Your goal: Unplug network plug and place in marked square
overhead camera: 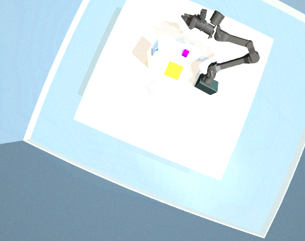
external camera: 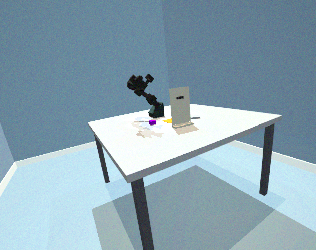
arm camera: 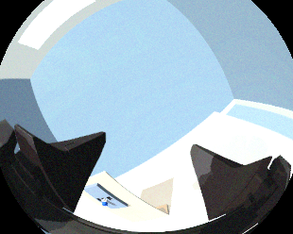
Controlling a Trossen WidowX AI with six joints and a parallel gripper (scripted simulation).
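Observation:
The plug shows as a small blue and white thing at the blue-grey socket plate on the upright cream panel. Its tab is too small to make out, and the panel hides the plug in the exterior view. The marked square is yellow and lies flat on the table, on the plug's side of the panel. My gripper is open and empty, raised above the table and well away from the plug and panel.
A magenta block lies on the table between the arm and the panel, near the square. A pale flat object lies beyond the square. The arm's dark green base stands to the square's right in the top view.

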